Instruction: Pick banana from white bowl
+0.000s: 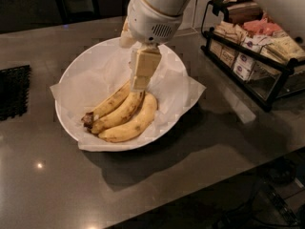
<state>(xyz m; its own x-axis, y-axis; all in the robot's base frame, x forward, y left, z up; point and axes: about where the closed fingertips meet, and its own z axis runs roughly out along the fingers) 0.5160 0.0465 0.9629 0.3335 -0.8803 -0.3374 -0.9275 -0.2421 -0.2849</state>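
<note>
The white bowl [64, 128], lined with a crinkled white paper sheet [97, 70], stands on the dark counter at centre left. In it lie the banana [114, 108], two slim speckled ones joined at a dark stem at the lower left, and a plumper separate yellow banana [136, 125] beside them on the near side. My gripper [139, 82] reaches down from the white arm into the bowl. Its cream tip rests at the upper right ends of the slim pair and hides those ends.
A black wire rack [267, 87] holding several packets stands at the right, close to the bowl. A black mat [12, 92] lies at the left edge. The counter's front edge runs diagonally across the lower right, with the floor and cables below it.
</note>
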